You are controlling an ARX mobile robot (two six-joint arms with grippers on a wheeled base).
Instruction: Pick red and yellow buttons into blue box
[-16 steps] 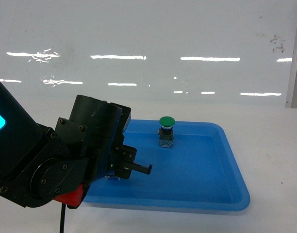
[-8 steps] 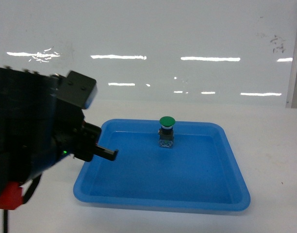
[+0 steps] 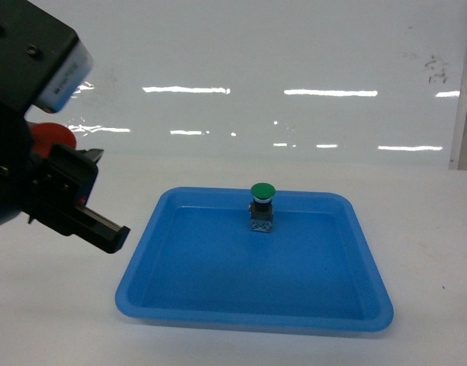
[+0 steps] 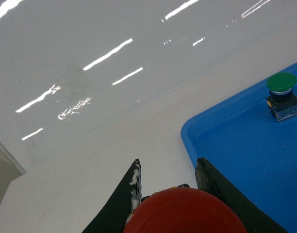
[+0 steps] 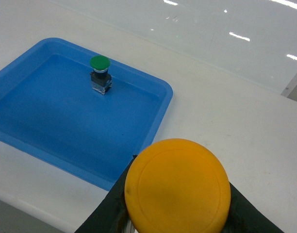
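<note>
While the left gripper (image 3: 73, 194) hangs left of the shallow tray (image 3: 371, 301), head view shows bare table around it | left wrist: jaws clamp red button (image 4: 185, 212) | right wrist: right gripper (image 5: 177, 213) clamps yellow button (image 5: 177, 185) beyond the tray's corner; green button (image 5: 100, 73) stands inside.

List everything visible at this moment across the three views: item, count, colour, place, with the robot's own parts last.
green button: one, green cap, upright at the far middle of the tray.
blue tray: one, shallow, on the white table.
table: one, white, under the tray.
red button: one, red cap, between the left gripper's fingers, left of the tray.
yellow button: one, yellow cap, in the right gripper, beside the tray's near-right edge.
blue box: none in view.
left gripper: black, closed on the red button.
right gripper: black, closed on the yellow button.
</note>
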